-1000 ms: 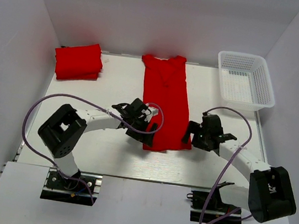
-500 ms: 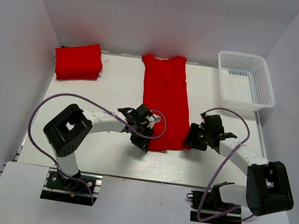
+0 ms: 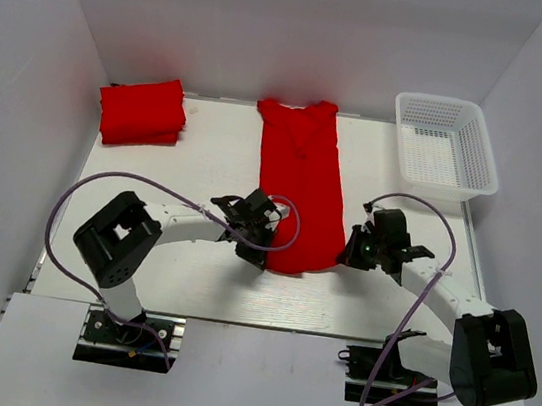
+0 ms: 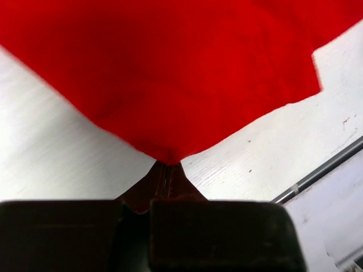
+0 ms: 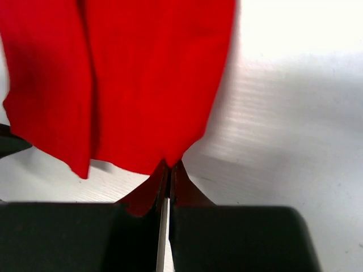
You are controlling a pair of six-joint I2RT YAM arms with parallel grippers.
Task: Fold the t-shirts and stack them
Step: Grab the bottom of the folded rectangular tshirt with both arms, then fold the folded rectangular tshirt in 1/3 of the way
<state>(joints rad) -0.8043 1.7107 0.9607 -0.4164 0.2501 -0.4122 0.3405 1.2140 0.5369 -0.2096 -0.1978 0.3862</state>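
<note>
A folded t-shirt pile (image 3: 140, 111), maybe two shirts, lies at the back left, and the middle t-shirt (image 3: 299, 182), already a narrow strip, awaits its cross fold, with the left gripper (image 4: 168, 171) and right gripper (image 5: 168, 170) clamped on its near corners.

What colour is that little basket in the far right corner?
The basket is white mesh; the top view shows it best.

Surface inventory, table top
Long t-shirt (image 3: 299, 182): matt red cloth, left of basket (image 3: 445, 147), white plastic mesh. Table (image 3: 207, 154): white, matt, faintly grained. Left gripper (image 4: 168, 169): dark, matt.
</note>
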